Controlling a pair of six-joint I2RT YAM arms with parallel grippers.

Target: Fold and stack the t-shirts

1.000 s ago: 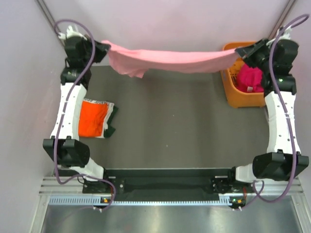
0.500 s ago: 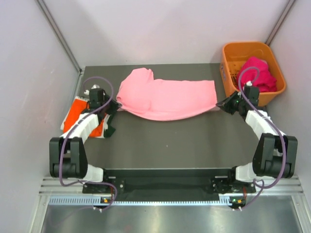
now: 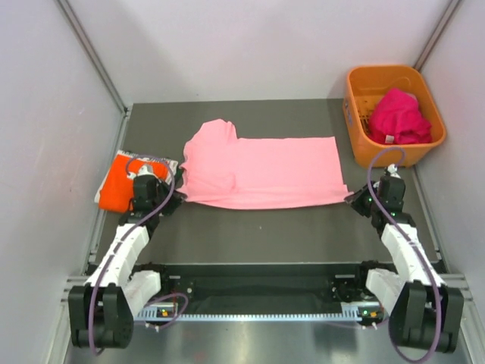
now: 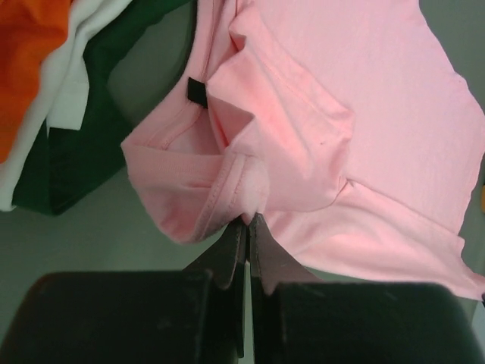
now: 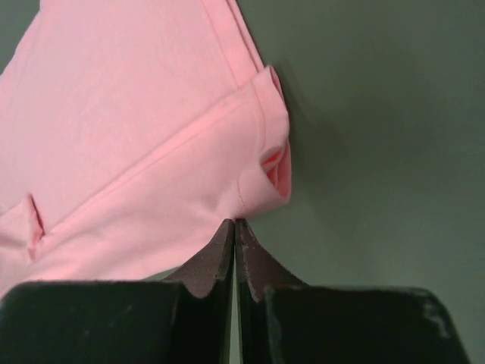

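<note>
- On task: the light pink t-shirt (image 3: 261, 173) lies spread flat across the middle of the table (image 3: 265, 227), its long side running left to right. A sleeve is doubled over on its left part.
- The left gripper (image 4: 247, 224) is low over the table at the shirt's near-left corner. Its jaws are pressed together on a bunched fold of the collar.
- The right gripper (image 5: 235, 224) is low at the near-right corner, jaws together. I read it as a pinch on the hem, though the cloth between the tips barely shows.
- Just left of the pink shirt I see a folded pile with the bright orange t-shirt (image 3: 121, 189) on top. The edges of the white t-shirt (image 4: 68, 83) and the dark green t-shirt (image 4: 68, 178) show beneath it.
- A strip of bare table separates the green edge from the pink collar.
- The orange basket (image 3: 355, 133) sits in the far right corner, near the shirt's far-right corner. It holds the magenta t-shirts (image 3: 398, 117) in a heap.
</note>
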